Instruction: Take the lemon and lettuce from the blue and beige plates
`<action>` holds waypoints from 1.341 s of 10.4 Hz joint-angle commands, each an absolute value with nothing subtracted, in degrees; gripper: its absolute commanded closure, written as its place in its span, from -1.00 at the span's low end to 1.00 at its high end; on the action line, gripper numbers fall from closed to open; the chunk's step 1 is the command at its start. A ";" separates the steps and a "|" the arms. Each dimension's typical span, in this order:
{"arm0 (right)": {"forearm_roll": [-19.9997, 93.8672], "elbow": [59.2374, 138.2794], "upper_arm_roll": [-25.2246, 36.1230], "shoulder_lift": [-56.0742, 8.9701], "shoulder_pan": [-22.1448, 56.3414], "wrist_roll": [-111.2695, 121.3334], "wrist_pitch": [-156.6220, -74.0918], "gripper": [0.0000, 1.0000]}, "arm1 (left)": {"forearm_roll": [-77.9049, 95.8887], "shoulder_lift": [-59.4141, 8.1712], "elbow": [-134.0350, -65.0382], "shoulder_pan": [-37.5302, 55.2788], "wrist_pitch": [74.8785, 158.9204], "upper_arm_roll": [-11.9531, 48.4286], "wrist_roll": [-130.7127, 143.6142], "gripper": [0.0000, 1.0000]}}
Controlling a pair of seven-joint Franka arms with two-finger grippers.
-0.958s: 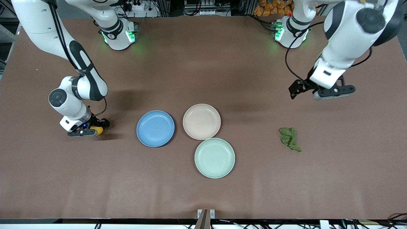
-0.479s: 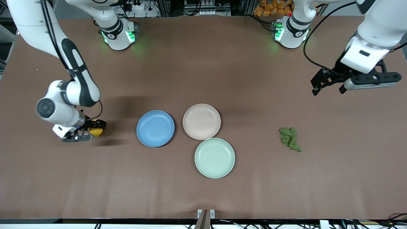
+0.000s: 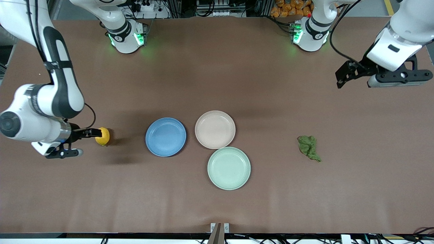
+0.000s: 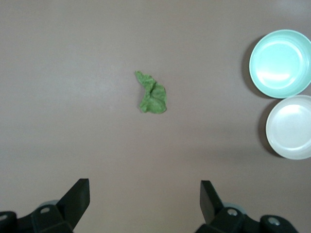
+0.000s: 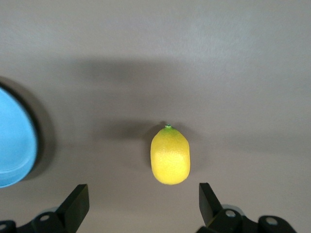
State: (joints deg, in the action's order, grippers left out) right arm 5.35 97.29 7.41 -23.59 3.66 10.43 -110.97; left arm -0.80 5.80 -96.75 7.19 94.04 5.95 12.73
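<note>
The lemon [image 3: 102,136] lies on the bare table toward the right arm's end, beside the empty blue plate [image 3: 165,137]. My right gripper [image 3: 63,153] is open and empty, raised over the table just past the lemon. In the right wrist view the lemon [image 5: 170,155] lies ahead of the open gripper [image 5: 143,204], apart from both fingers. The lettuce [image 3: 308,147] lies flat on the table toward the left arm's end. The beige plate [image 3: 215,129] is empty. My left gripper [image 3: 400,80] is open, high over the table's end; its wrist view shows the lettuce [image 4: 153,94] well ahead of the gripper [image 4: 144,199].
A pale mint-green plate [image 3: 229,168] sits empty, touching the beige plate and nearer the front camera. It shows in the left wrist view [image 4: 281,63] next to the beige plate [image 4: 290,127]. The blue plate's rim [image 5: 14,145] shows in the right wrist view.
My right gripper has opened, let go of the lemon on the table and drawn back toward the right arm's end. My left arm has risen higher over the table.
</note>
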 commanded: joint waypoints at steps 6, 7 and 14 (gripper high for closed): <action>5.89 96.50 6.68 -7.93 2.90 10.28 -105.56 -1.00 | -2.46 2.04 -85.37 7.38 84.03 5.89 5.89 -1.00; 5.89 96.42 6.51 -6.52 2.73 10.54 -105.38 -1.00 | -2.46 1.93 -84.82 7.12 83.76 6.06 5.89 -1.00; 5.19 91.50 6.85 0.78 2.90 9.58 -89.49 -1.00 | 3.95 3.16 -84.99 5.10 83.85 4.75 5.27 -1.00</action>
